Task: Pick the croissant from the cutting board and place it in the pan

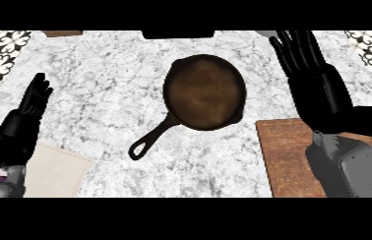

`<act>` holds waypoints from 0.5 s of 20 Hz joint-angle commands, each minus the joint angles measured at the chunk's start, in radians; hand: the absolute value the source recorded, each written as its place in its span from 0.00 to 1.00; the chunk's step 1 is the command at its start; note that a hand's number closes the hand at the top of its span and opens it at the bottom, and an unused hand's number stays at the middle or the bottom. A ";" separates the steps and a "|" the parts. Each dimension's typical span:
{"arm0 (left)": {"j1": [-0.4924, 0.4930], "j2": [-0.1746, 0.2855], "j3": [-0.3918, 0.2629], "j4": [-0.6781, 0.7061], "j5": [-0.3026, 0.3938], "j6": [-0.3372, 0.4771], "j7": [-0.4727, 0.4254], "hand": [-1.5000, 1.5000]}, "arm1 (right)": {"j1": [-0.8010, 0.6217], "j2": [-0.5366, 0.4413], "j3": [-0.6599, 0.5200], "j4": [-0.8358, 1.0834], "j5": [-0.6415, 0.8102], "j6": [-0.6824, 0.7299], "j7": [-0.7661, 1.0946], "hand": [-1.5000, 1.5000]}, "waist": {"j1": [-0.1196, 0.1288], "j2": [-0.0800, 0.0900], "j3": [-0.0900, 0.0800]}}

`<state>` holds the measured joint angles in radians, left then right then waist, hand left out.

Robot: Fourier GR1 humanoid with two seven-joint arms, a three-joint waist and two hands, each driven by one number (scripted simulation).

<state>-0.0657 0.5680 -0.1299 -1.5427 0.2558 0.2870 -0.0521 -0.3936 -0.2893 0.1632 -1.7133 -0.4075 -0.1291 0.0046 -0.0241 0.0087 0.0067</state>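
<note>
One empty pan (205, 92) lies mid-bench (109, 76). Right of it, one cutting board (287, 155) sits half under the right forearm. No croissant shows; it may be hidden beneath that arm. The right hand (305, 57), fingers straight and holding nothing, lies off the pan's right rim. The left hand (33, 99) rests open, well left of the pan. Pulled back blind, the arm could sweep the croissant off the board.

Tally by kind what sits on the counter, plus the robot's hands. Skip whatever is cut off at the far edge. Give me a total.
Pan: 1
Cutting board: 1
Beige mat: 1
Hands: 2, the left hand and the right hand, both open
Croissant: 0 in view
Total: 5
</note>
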 commanded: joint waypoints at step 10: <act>0.137 -0.044 -0.097 0.033 -0.078 0.033 0.094 0.50 | 0.371 -0.369 -0.252 0.143 0.331 -0.138 0.001 0.00 | -0.079 -0.022 -0.005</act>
<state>0.0260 0.5405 -0.2099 -1.5141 0.1799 0.3077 0.0190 -0.1689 -0.6080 0.0195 -1.6081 -0.1399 -0.1480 -0.0009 -0.0660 -0.0027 -0.0026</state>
